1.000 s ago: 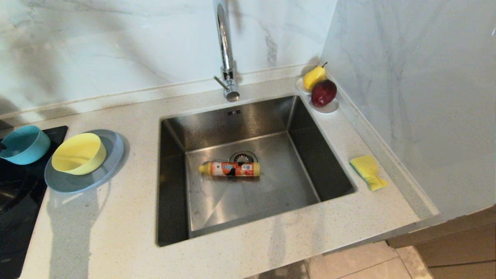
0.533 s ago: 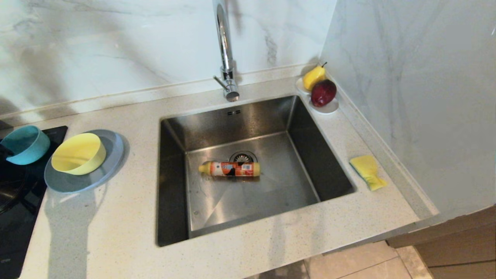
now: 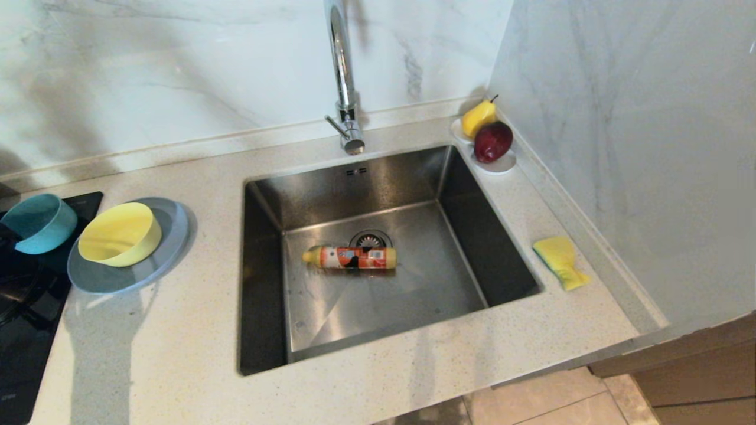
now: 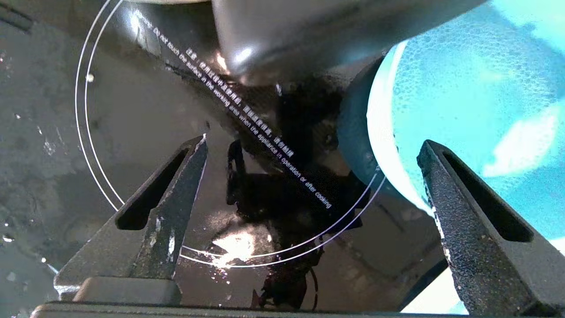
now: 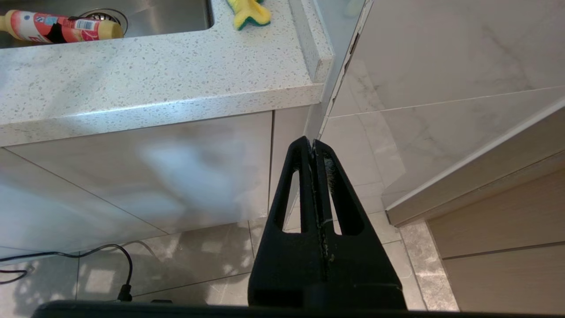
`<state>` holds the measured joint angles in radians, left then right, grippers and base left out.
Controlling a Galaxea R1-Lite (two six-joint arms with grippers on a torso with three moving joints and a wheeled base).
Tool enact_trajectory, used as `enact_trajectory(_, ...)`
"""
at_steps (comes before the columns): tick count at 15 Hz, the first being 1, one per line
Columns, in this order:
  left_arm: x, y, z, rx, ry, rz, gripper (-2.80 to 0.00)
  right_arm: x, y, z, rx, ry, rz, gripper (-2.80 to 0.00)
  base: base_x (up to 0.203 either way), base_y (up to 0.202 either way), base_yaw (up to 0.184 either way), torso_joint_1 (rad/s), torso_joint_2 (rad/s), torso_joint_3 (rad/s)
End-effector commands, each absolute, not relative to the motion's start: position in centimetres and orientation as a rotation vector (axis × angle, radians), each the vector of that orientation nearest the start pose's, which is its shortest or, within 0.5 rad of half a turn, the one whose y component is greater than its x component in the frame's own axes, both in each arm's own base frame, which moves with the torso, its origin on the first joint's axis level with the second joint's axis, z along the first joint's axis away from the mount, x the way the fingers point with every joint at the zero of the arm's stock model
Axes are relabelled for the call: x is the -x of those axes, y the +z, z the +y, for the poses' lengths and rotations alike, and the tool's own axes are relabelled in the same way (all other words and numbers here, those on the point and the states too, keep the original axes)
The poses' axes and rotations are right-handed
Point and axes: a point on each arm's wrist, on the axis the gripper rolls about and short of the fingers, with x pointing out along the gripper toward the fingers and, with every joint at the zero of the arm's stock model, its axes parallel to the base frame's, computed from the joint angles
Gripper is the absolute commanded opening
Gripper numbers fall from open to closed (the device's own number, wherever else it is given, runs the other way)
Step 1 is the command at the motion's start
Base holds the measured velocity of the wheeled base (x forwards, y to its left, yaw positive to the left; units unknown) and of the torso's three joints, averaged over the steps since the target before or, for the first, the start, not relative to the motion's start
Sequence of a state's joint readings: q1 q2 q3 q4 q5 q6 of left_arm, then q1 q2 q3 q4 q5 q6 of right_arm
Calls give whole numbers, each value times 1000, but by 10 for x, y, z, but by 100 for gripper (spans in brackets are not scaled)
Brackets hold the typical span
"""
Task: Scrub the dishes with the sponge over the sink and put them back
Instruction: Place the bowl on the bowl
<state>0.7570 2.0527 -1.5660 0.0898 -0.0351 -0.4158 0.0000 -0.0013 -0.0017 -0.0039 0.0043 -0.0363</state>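
Teal bowl [image 3: 39, 223] upright on cooktop [image 3: 23, 307]

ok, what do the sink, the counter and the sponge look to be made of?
Sink: brushed stainless steel, judging by the dull grey sheen and soft reflections.
Counter: pale speckled stone or composite, smooth, slightly glossy; which one cannot be told.
Sponge: soft yellow foam, a green scouring layer showing at its edge, shape bent out of flat.
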Motion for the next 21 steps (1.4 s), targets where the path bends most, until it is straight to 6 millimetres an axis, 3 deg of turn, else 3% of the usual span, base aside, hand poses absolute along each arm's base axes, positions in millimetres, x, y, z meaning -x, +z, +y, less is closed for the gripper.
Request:
enact_trajectory(1, -302, 191, 285, 624, 814, 405, 0, 23, 76, 0, 37, 4, -8, -280, 0, 0, 0, 0, 0, 0)
enact_trajectory(4, -301, 189, 284, 629, 816, 420, 0, 23, 76, 0, 37, 4, -8, -280, 0, 0, 0, 0, 0, 0)
enact_trajectory(5, -301, 189, 284, 631, 815, 420, -14, 23, 76, 0, 37, 4, -6, -280, 0, 0, 0, 0, 0, 0)
enact_trajectory(6, -301, 189, 284, 632, 815, 423, -280, 23, 76, 0, 37, 4, -6, -280, 0, 0, 0, 0, 0, 0)
enact_trajectory(11, -300, 181, 282, 649, 818, 448, -280, 23, 76, 0, 37, 4, -8, -280, 0, 0, 0, 0, 0, 0)
enact_trajectory(14, -297, 186, 279, 651, 817, 438, -280, 23, 76, 0, 37, 4, -8, -280, 0, 0, 0, 0, 0, 0)
enact_trajectory(18, -290, 205, 272, 645, 810, 420, -280, 23, 76, 0, 37, 4, -6, -280, 0, 0, 0, 0, 0, 0)
enact_trajectory(21, -278, 229, 260, 641, 794, 382, -280, 23, 76, 0, 37, 4, -8, -280, 0, 0, 0, 0, 0, 0)
